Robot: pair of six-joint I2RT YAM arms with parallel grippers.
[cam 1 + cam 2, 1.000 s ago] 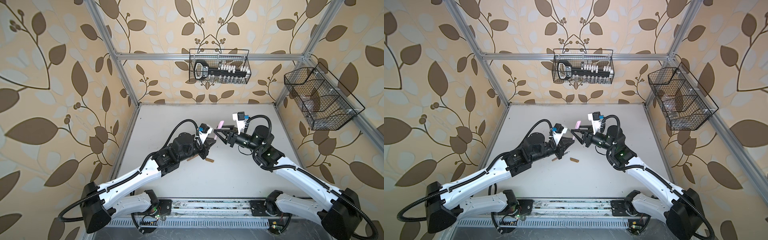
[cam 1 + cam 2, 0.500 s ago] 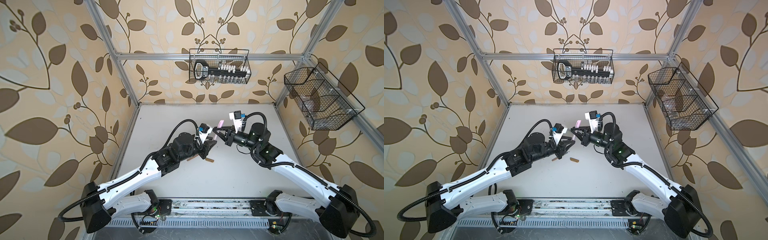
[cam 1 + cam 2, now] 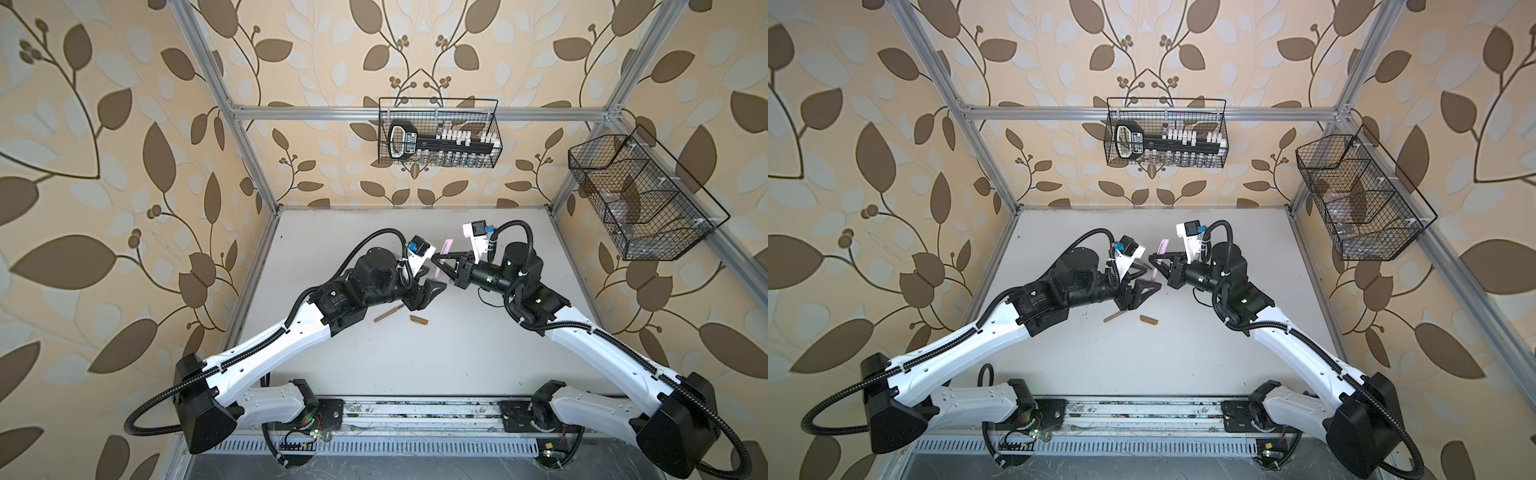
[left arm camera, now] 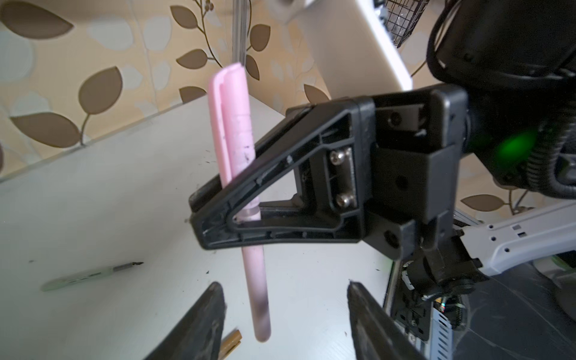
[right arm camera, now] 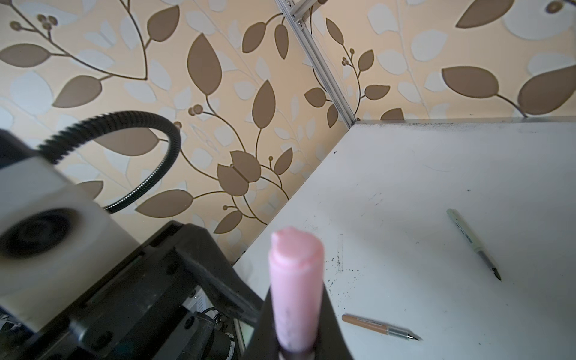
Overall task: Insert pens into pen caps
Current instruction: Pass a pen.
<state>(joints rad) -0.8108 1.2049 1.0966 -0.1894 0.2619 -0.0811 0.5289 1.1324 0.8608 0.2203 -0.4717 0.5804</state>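
Right gripper [image 4: 215,215] is clamped on the pink pen [image 4: 256,280] at frame centre, pinching the lower end of its pink cap [image 4: 235,124]. Left gripper [image 4: 283,290] sits at the bottom edge, jaws apart. The pen's lower end hangs between them, nearer the frame-left finger.

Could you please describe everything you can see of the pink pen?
The pink pen looks like matte pale pink plastic, scuffed with dark smudges. It has a thicker upper section with a clip-like ridge, a clear ring, then a slimmer barrel with a rounded end. It hangs nearly upright above the table, clamped near the upper section's lower end by the shut right gripper. Its lower end sits between the fingers of the open left gripper, apparently touching neither.
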